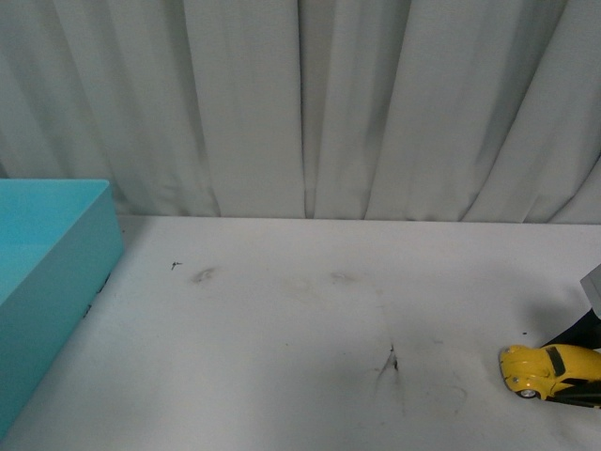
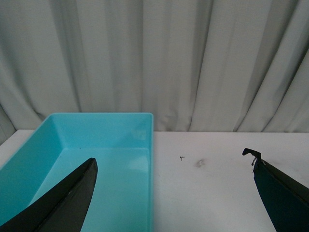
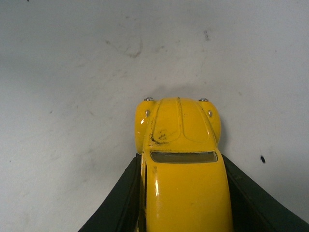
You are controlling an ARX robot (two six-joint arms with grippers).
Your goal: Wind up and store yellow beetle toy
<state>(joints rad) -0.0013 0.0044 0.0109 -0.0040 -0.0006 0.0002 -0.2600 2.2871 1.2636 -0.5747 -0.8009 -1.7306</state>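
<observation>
The yellow beetle toy (image 1: 543,368) sits low on the white table at the far right, nose pointing left, one silver-hubbed wheel showing. My right gripper (image 1: 566,374) is shut on it, its black fingers pressed against both sides of the rounded body. In the right wrist view the yellow beetle toy (image 3: 181,159) fills the lower middle, with black fingers (image 3: 120,200) flanking it. My left gripper (image 2: 174,166) is open, with nothing between its dark fingertips (image 2: 79,186); it hovers above the near edge of the turquoise bin (image 2: 151,159).
A turquoise bin (image 1: 66,249) stands at the table's left edge and looks empty inside. The white table (image 1: 300,319) carries dark scuff marks near its middle. Grey curtains (image 1: 300,103) hang along the far edge.
</observation>
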